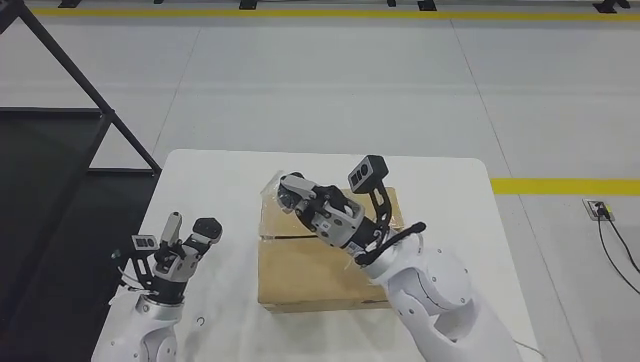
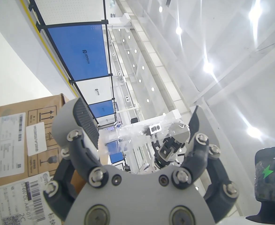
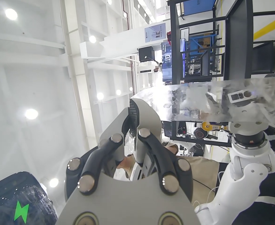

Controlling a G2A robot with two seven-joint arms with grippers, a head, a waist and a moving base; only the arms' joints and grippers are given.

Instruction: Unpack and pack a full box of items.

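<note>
Right gripper (image 3: 136, 115) is clamped tight on a crinkly strip of clear tape, up over the 11 o'clock corner of the brown cardboard box (image 1: 300, 272) mid white table (image 1: 440, 177). Left gripper (image 2: 139, 127), at the box's 8 o'clock, gapes wide, holding nothing.

One cardboard box (image 1: 300, 274), one strip of clear tape (image 3: 198, 101), perhaps one small ring (image 1: 201, 322).

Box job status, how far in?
Looks early. In hand: the right gripper is shut on clear plastic, raised over the cardboard box at its far corner. The left gripper is open and holds nothing, beside the box. Done: nothing shows as unpacked. Left: likely most unpacking, then all repacking.
</note>
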